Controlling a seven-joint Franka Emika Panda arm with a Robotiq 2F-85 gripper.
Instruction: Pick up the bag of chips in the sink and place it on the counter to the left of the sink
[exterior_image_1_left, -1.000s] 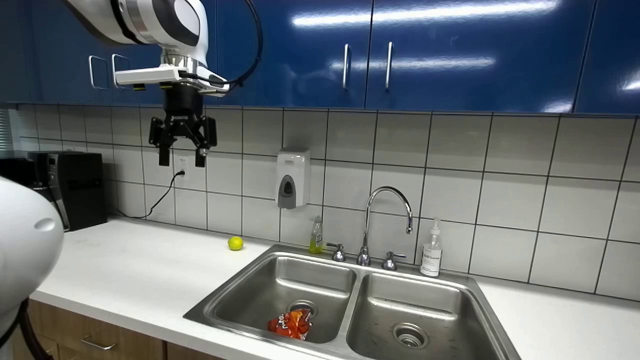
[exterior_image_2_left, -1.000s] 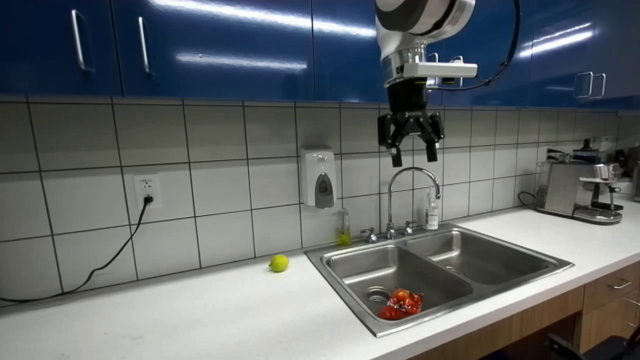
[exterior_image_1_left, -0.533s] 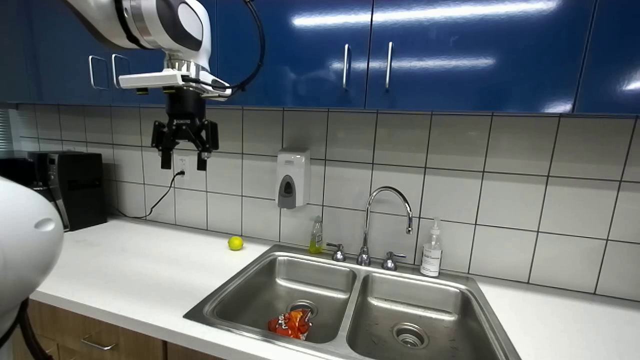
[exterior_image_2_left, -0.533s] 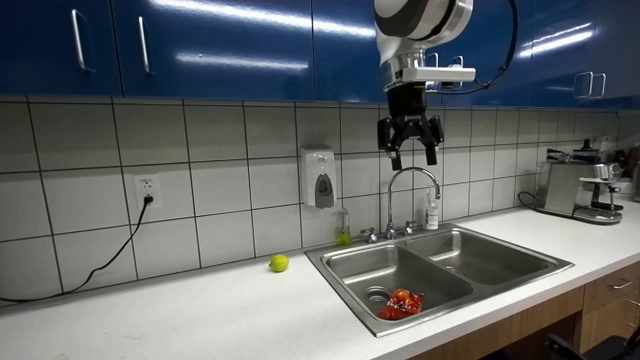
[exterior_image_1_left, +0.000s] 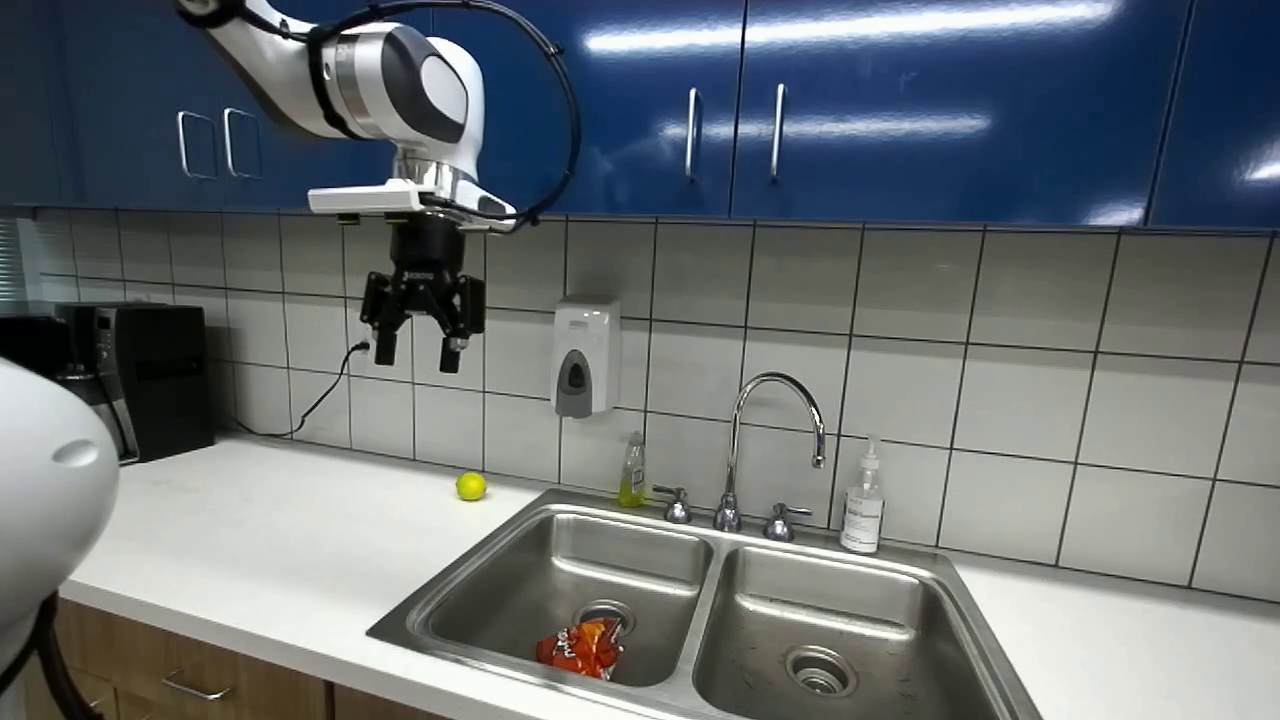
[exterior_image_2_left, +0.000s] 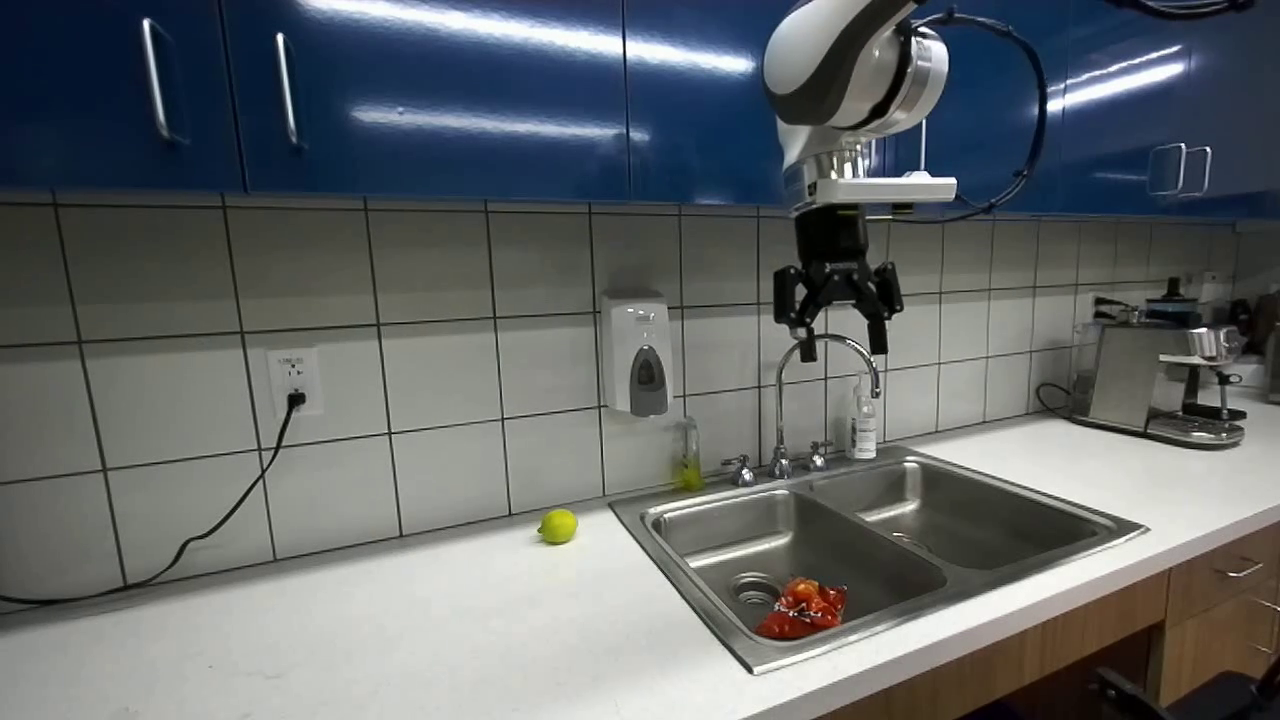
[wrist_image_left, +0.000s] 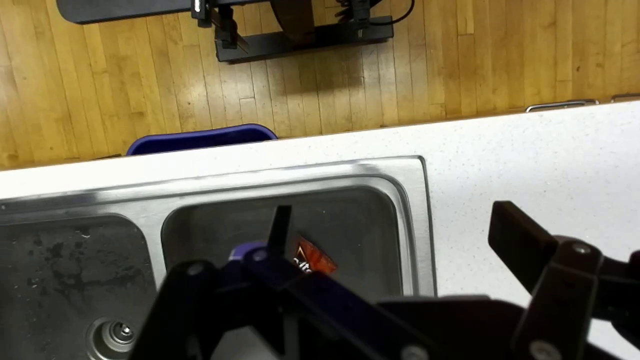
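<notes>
Tool spread wide, high above counter and sink, red bag of chips lying in one basin

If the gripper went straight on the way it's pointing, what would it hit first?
The gripper points roughly down, so probably the sink's front rim or the counter just in front of it. Depth is unclear, so I can't say which.

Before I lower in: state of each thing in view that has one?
Gripper: open, holding nothing
Bag of chips: crumpled, lying in the sink
Faucet: no water running
Cabinet doors: shut
Drawers: shut
Power plug: in the wall outlet
Green soap bottle: upright, partly filled
Pump bottle: upright, fill level unclear
</notes>
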